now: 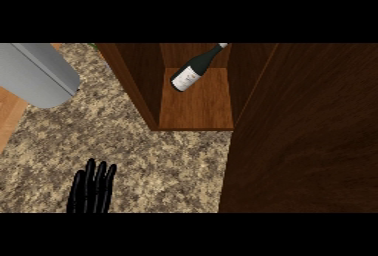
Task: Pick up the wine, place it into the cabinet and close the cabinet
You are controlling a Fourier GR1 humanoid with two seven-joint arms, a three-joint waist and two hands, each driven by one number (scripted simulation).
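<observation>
Head view shows the left hand (91, 187) held low in view above the speckled counter (148, 150), fingers straight and holding nothing. Up and to its right, the wine (193, 70) sits inside the cabinet (196, 107), tilted against the back. Right of the hand, the open door (310, 135) fills the right part of the frame.

The wine (193, 70) is a dark bottle with a white label, standing inside the cabinet (196, 107) on its wooden shelf, near the back, and leaning in this view. The cabinet is open, its dark door (303, 135) swung out at the right.
</observation>
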